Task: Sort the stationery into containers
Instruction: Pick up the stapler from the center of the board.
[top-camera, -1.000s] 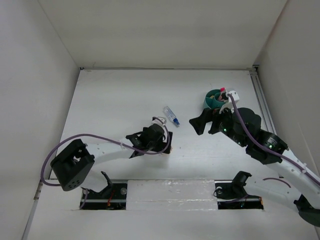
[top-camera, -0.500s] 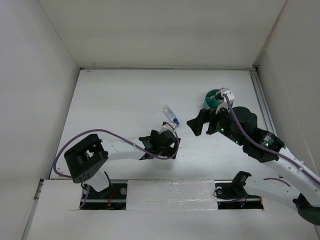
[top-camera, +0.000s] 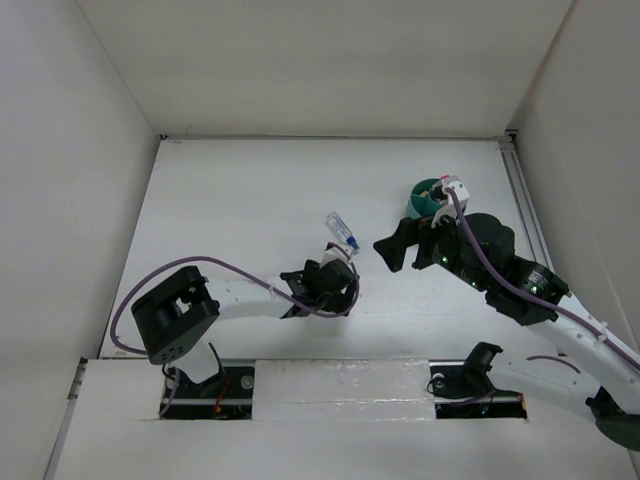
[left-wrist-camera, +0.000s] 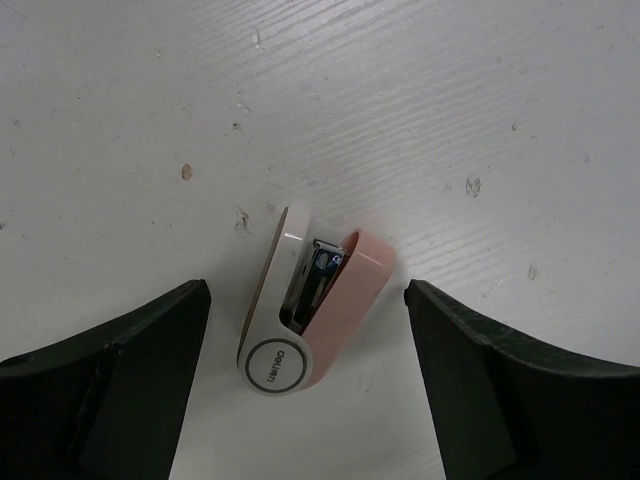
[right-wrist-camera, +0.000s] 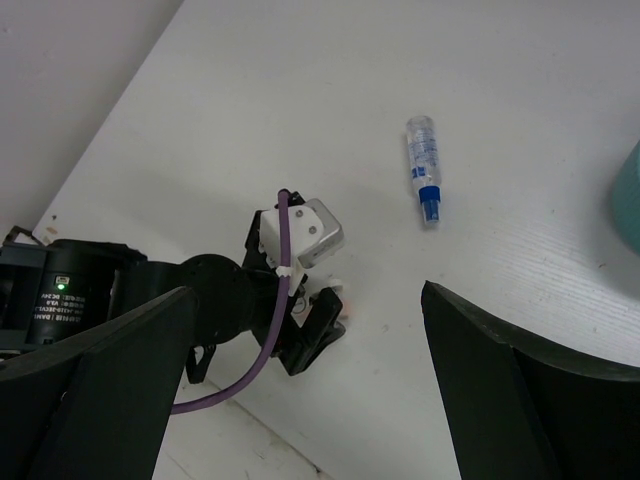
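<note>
The pink stapler (left-wrist-camera: 310, 315) lies flat on its side on the table (left-wrist-camera: 450, 100), near the middle and toward the near edge. Its white base and pink top meet at the rounded hinge end, and the mouth is slightly agape with the metal showing. I'd judge it light, hard and stiff, with a smooth plastic shell that could skid or pivot on the surface if it is pinched off-centre. The top looks sprung, so squeezing across base and lid might fire it. The safer hold seems to be across the two long flanks, around mid-body.

The left gripper (left-wrist-camera: 305, 295) is down over it with its fingers apart, one on each side. Neither touches it, and bare table shows in both gaps.

Just beyond, farther up the table, a clear tube (top-camera: 342, 232) with a blue cap lies loose. Off to the far right stands the teal bowl (top-camera: 425, 200), well apart from the stapler. The right gripper (top-camera: 393, 242) hangs between tube and bowl, spread wide and holding nothing.
</note>
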